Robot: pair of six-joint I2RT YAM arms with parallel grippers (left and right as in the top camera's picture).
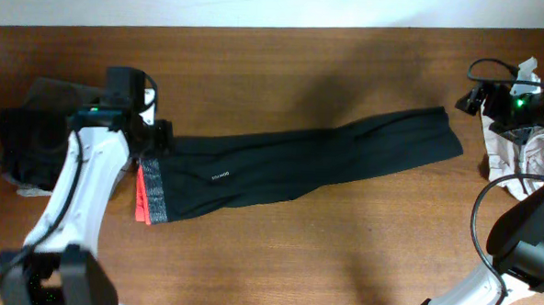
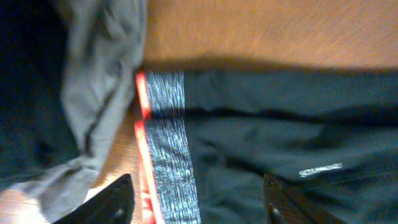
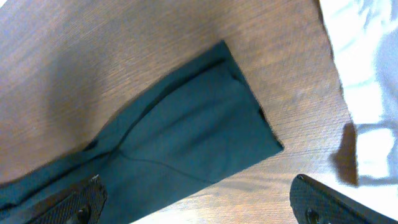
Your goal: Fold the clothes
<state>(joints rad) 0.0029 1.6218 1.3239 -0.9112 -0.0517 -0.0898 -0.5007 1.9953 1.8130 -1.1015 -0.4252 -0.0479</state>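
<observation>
The black leggings lie stretched along the tabletop, leg laid over leg (waistband under the left gripper, cuffs near the right gripper), both grippers spread and empty, so I judge the lengthwise fold done and the crosswise folds left

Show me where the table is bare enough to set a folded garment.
Bare wood: the wide band between the leggings and the robot's edge of the table, and a strip beyond the leggings toward the far edge. Crowded: the dark garment pile at the left end and the pale clothes at the right end.
</observation>
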